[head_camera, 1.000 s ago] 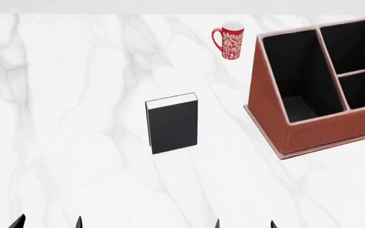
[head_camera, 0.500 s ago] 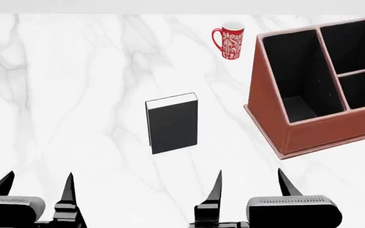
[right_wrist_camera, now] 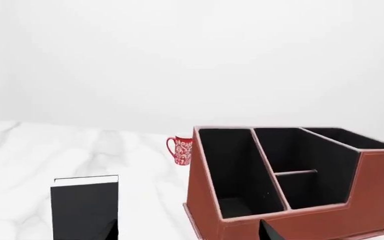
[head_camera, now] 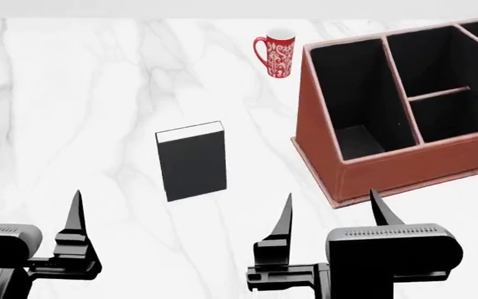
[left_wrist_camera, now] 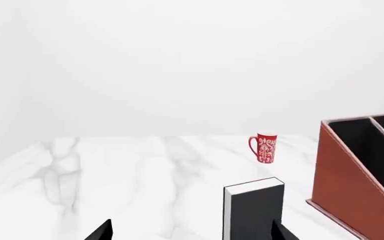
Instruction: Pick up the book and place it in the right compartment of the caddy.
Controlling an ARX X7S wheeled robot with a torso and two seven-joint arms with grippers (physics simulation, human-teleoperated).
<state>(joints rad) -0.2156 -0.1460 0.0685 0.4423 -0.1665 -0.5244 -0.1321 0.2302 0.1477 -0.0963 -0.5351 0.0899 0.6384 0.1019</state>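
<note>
While upright, book (head_camera: 192,162) stands beyond (untouched) fingers (head_camera: 284,218).

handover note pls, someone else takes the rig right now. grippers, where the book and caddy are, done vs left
Left gripper: open, empty, low over the near table, left of the book.
Right gripper: open, empty, in front of the caddy's near corner.
Book: standing upright on the marble table, untouched, between the two grippers and further out.
Caddy: right of the book, all visible compartments empty. A mug stands behind, clear of both.
Done: nothing grasped or placed.
Left: grasp the book, lift it, and set it in the caddy's right compartment.
</note>
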